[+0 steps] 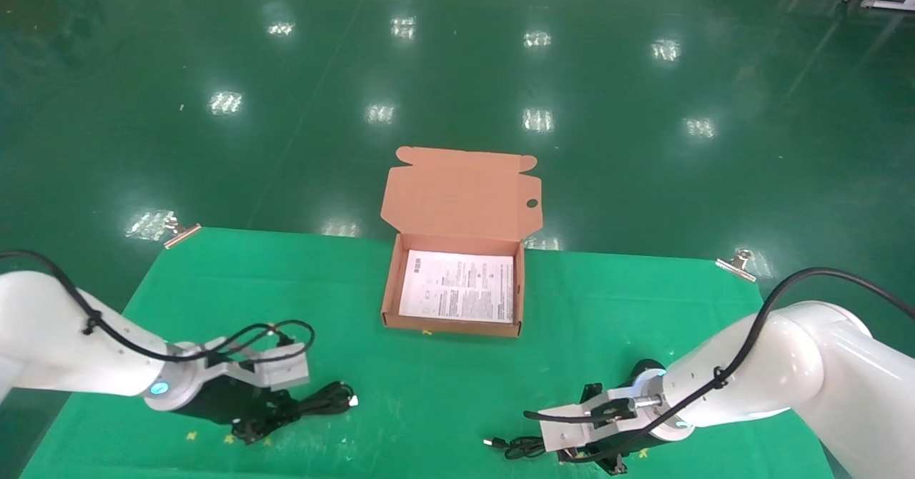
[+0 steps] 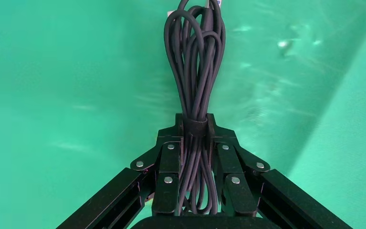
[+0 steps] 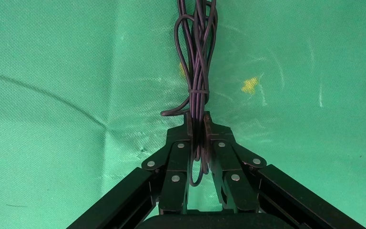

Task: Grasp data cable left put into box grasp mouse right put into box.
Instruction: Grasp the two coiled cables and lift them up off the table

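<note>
The data cable (image 1: 325,399), a thick black looped bundle with a strap, is clamped between the fingers of my left gripper (image 1: 268,415) at the table's front left. The left wrist view shows the left gripper (image 2: 194,121) shut on the data cable (image 2: 195,62). My right gripper (image 1: 575,457) is at the front right, shut on the mouse's thin tied cord (image 3: 198,57), as the right wrist view of the right gripper (image 3: 198,119) shows. The cord's USB plug (image 1: 492,442) lies on the cloth. The mouse body is hidden. The box (image 1: 389,289) stands open at mid-table.
The box's lid flap (image 1: 461,193) leans back and a white leaflet (image 1: 457,286) lies inside. A green cloth (image 1: 443,386) covers the table, held by metal clips (image 1: 182,234) at the far corners. Glossy green floor lies beyond.
</note>
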You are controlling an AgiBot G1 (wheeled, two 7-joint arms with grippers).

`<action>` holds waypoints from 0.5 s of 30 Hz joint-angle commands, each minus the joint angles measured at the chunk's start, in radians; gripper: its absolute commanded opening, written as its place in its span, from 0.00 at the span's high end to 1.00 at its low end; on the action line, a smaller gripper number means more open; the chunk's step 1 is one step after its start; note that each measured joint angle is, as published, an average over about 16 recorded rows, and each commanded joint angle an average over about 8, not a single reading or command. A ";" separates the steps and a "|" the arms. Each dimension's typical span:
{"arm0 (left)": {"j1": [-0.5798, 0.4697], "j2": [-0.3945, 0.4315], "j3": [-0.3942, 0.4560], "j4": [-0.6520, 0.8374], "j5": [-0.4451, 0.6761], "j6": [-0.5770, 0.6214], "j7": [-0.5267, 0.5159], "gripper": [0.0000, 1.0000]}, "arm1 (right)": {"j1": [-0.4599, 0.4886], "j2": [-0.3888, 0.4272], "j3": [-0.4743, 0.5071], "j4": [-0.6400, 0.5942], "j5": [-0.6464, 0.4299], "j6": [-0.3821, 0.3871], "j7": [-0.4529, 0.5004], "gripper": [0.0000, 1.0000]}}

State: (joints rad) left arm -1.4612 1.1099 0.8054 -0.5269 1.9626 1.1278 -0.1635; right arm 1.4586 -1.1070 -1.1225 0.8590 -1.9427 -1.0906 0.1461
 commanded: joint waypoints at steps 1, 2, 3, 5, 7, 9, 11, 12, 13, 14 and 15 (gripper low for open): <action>-0.002 -0.004 -0.004 0.000 -0.004 -0.002 0.000 1.00 | 0.001 -0.001 0.000 -0.003 0.002 -0.001 -0.002 1.00; -0.004 -0.010 -0.004 -0.008 -0.002 -0.005 0.001 1.00 | 0.007 0.008 0.004 0.006 0.002 -0.004 0.007 1.00; -0.006 -0.016 -0.003 -0.019 0.002 -0.008 0.003 1.00 | 0.015 0.020 0.009 0.018 0.002 -0.008 0.018 1.00; -0.010 -0.031 -0.001 -0.051 0.015 -0.020 0.006 1.00 | 0.037 0.051 0.021 0.052 -0.001 -0.013 0.050 1.00; -0.013 -0.048 0.000 -0.093 0.028 -0.034 0.006 1.00 | 0.061 0.087 0.034 0.095 -0.012 -0.014 0.086 1.00; -0.015 -0.069 0.002 -0.150 0.046 -0.053 0.004 1.00 | 0.088 0.123 0.049 0.142 -0.028 -0.010 0.128 1.00; -0.015 -0.093 0.004 -0.223 0.072 -0.076 -0.001 1.00 | 0.119 0.155 0.066 0.188 -0.049 -0.001 0.168 1.00; -0.014 -0.105 0.005 -0.263 0.088 -0.090 -0.006 1.00 | 0.136 0.167 0.075 0.208 -0.060 0.005 0.185 1.00; -0.013 -0.116 0.005 -0.303 0.104 -0.104 -0.013 1.00 | 0.153 0.177 0.083 0.226 -0.071 0.012 0.201 1.00; -0.013 -0.127 0.006 -0.346 0.121 -0.118 -0.022 1.00 | 0.171 0.184 0.092 0.242 -0.081 0.020 0.216 1.00; -0.012 -0.137 0.005 -0.389 0.139 -0.133 -0.031 1.00 | 0.189 0.186 0.100 0.255 -0.091 0.028 0.227 1.00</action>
State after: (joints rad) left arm -1.4739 0.9832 0.8048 -0.9078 2.0983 0.9936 -0.2026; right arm 1.6453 -0.9497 -1.0243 1.0866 -2.0218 -1.0551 0.3517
